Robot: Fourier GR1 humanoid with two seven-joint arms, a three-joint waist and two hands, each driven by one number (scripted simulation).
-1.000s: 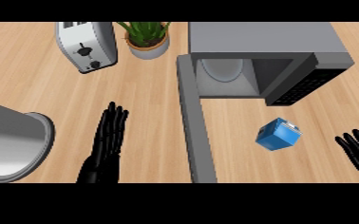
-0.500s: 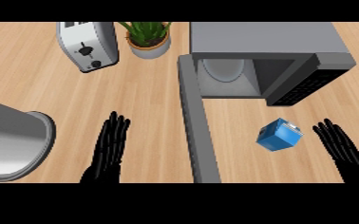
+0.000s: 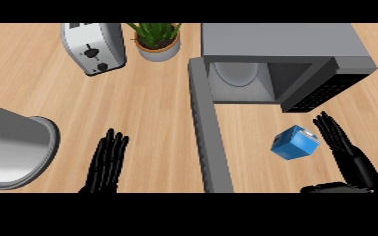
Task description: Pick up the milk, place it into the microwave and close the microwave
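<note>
Right hand (image 3: 347,152) closer, fingers (image 3: 330,129) just beside milk (image 3: 294,143).

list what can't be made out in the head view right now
- Grey metal pot: cut off by the left edge.
- Open grey microwave: its roof hides most of the inside.
- Blue milk carton: label too small to read.
- Right hand, left hand: forearms cut off by the lower edge.

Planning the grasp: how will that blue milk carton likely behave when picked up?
The blue milk carton looks boxy with flat faces, so it probably won't roll. It sits tilted on the counter, so a sideways nudge from the right robot hand might tip it. It is probably light for its size.
</note>
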